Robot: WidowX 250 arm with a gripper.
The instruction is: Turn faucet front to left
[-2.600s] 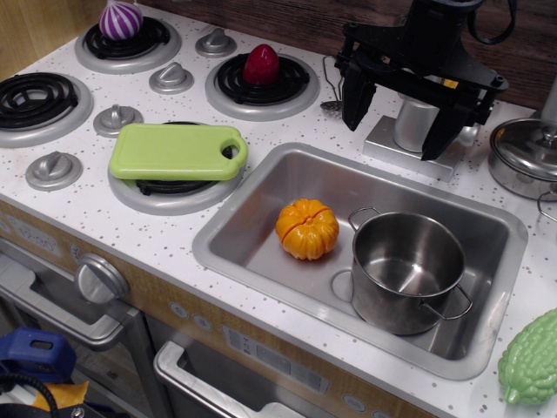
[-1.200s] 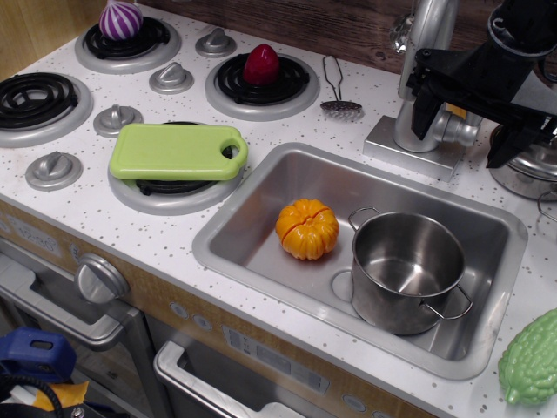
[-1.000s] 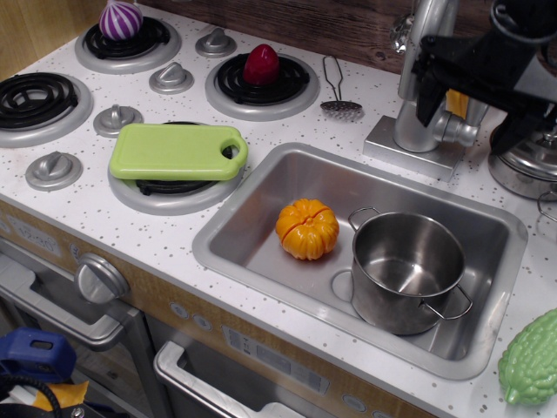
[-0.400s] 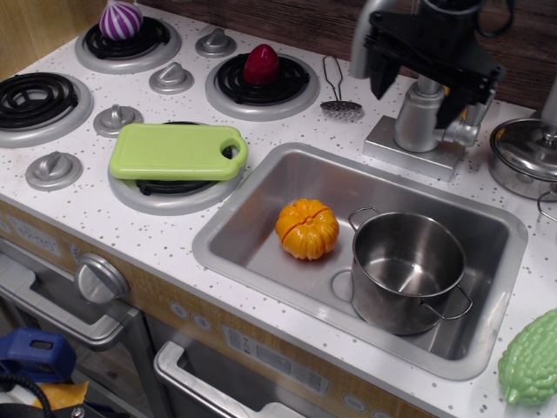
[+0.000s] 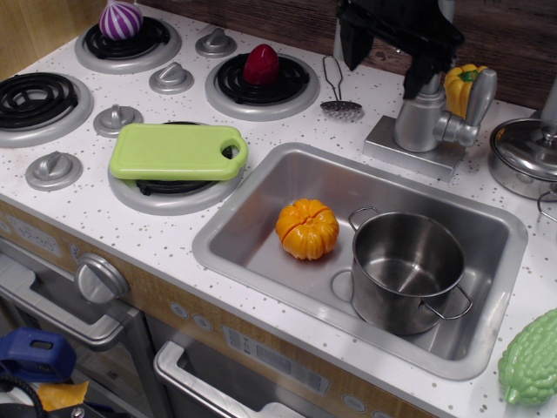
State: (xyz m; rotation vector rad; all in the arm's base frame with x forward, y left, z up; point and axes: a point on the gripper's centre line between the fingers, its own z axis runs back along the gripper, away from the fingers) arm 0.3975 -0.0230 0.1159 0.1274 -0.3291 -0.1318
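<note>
The faucet [image 5: 425, 117] stands on its square base at the back edge of the desk [image 5: 130, 226], just behind the sink [image 5: 261, 235], with its thick column upright and the side lever angled up to the right. The end effector [image 5: 387, 61] hangs over the top of the column and a little to its left, its two black fingers [image 5: 351, 45] pointing downward and spread apart. The spout is mostly hidden behind the black body, so which way it points cannot be read with certainty; a pale sliver beside the left finger may be part of it. Nothing is visibly pinched between the fingers, though the far side of the gap is out of sight. The move ahead turns on this: the spout swings about the upright column, so the push has to run sideways toward the stove burners, with the fingers low enough to catch the spout rather than pass above it. A yellow pepper [image 5: 459, 83] sits just behind the lever.
</note>
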